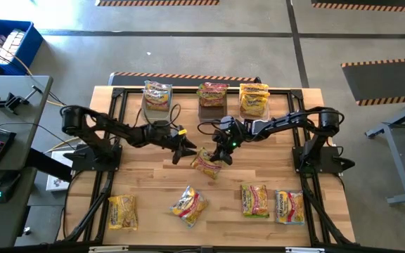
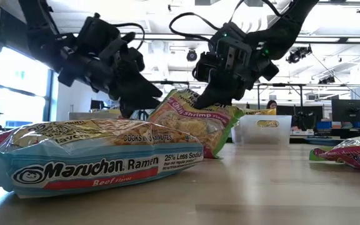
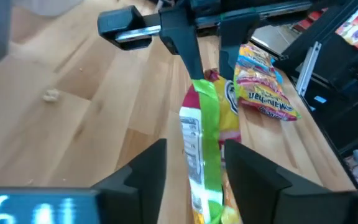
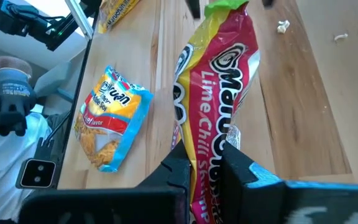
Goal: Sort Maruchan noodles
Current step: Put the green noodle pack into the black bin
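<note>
Green-edged, crinkly red-and-yellow lime chili shrimp ramen packet [image 1: 206, 164] stands tilted mid-table. The right gripper [image 1: 220, 159] pinches one end of the packet. At the packet's other end, the left gripper [image 1: 186, 150] straddles it, fingers spread.

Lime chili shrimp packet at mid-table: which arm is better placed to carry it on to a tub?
Right, probably. The right gripper is shut on the lime chili shrimp packet, while the left gripper stands open around its other end, not gripping.
</note>
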`<state>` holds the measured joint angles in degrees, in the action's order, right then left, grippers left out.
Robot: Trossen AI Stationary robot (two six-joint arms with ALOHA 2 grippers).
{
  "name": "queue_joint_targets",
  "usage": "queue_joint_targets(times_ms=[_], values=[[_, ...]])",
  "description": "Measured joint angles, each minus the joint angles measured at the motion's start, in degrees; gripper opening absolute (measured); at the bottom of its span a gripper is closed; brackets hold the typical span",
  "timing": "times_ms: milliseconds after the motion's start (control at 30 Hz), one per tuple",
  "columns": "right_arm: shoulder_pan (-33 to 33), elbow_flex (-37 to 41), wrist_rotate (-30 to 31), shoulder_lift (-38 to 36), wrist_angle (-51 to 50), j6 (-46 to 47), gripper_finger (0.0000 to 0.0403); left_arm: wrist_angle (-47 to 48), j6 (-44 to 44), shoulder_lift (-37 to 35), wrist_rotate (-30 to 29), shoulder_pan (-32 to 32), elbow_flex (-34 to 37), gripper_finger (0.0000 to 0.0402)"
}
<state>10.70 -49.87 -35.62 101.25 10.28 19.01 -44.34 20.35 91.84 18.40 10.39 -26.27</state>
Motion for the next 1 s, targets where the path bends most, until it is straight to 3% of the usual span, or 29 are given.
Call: queue_joint_targets(times_ms=[233,567,1000], values=[[-1.0,0.0,0.3,0.0,0.5,-1.9,0.0024,-0.1,2.2,5.4,5.0,-0.1,-4.3,0.0193],[-1.5,0.0,0.8,0.0,0.8,-2.6,0.0024,0.0,3.1,10.1,13.1,-0.1,-8.9,0.02],[-1.6,0.0,2.1,0.0,1.2,-4.1,0.0028,0.0,1.4,10.1,13.5,-0.8,-8.9,0.0196]])
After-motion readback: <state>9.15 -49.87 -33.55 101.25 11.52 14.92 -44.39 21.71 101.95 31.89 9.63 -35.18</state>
